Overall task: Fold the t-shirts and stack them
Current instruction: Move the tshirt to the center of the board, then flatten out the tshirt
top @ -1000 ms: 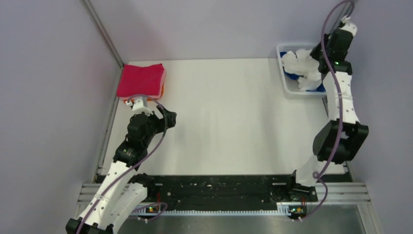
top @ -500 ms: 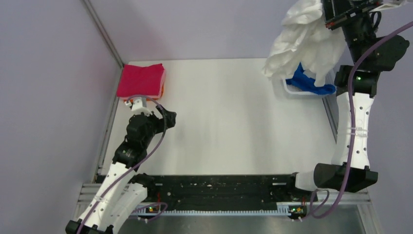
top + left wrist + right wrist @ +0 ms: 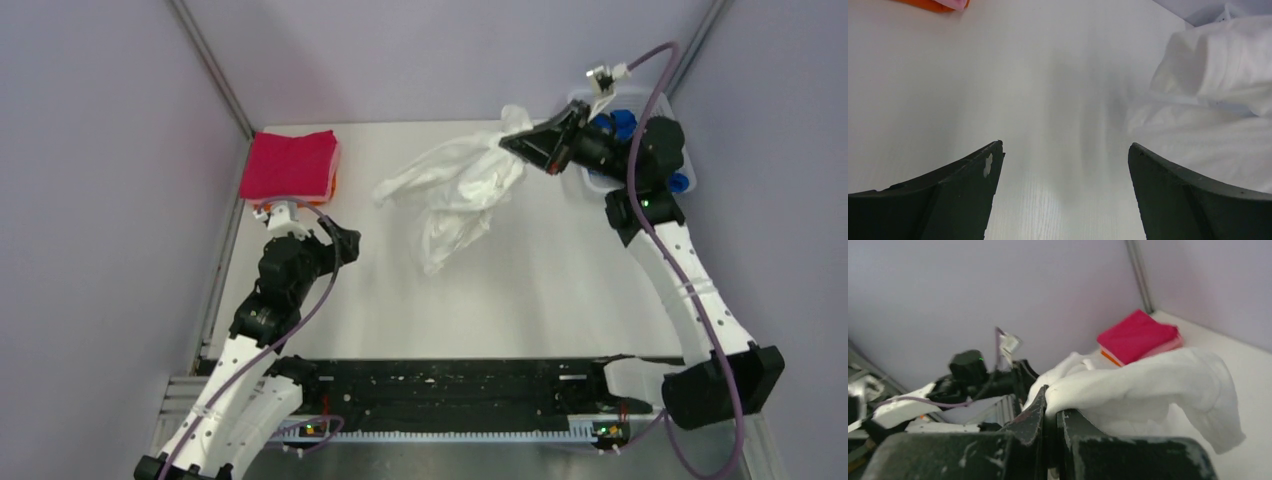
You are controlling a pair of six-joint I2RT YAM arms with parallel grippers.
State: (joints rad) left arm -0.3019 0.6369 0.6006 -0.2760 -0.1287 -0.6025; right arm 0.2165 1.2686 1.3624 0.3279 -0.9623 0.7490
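My right gripper (image 3: 515, 143) is shut on the white t-shirt (image 3: 455, 185) and holds it over the back middle of the table, the cloth trailing down to the left. The same shirt drapes past my right fingers (image 3: 1050, 407) in the right wrist view (image 3: 1153, 385) and fills the right side of the left wrist view (image 3: 1218, 95). The royal-blue t-shirt (image 3: 612, 122) lies in the white basket (image 3: 592, 178) at the back right. The folded magenta t-shirt (image 3: 288, 163) lies on the orange one (image 3: 336, 184) at the back left. My left gripper (image 3: 1063, 155) is open and empty over bare table.
The purple walls close the table at the back and both sides. A black rail (image 3: 440, 385) with the arm bases runs along the near edge. The left arm (image 3: 285, 270) stands just in front of the folded stack.
My right arm lifted the white t-shirt out of the basket, raised it high, then swung it left and down over the table's back middle. The left arm has not moved.
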